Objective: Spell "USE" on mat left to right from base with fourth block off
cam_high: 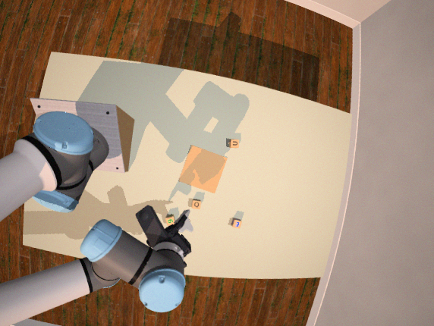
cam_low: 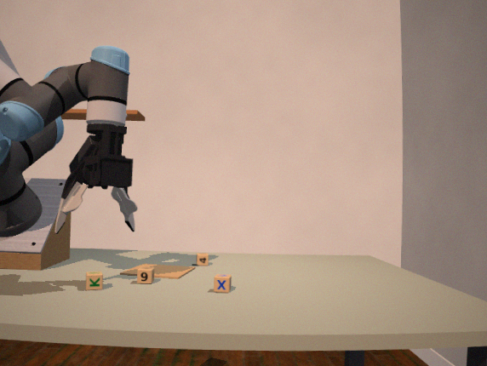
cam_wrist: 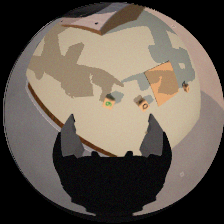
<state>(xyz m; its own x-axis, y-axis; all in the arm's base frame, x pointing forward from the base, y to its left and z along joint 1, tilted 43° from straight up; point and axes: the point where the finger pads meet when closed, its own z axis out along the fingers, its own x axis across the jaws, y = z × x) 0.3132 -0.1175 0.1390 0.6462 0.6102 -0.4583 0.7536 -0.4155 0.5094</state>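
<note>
Your gripper (cam_low: 94, 225) hangs wide open and empty, high above the green-lettered block (cam_low: 94, 281), which sits on the table near the mat (cam_low: 170, 271), not on it.

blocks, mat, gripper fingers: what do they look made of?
Blocks, e.g. the K block: probably wood, tan matte faces with coloured printed characters. Mat: thin flat orange sheet, matte, lying flush on the table; could be card, felt or rubber. Fingers of the open gripper: pale grey with a dull sheen, likely metal or hard plastic.
</note>
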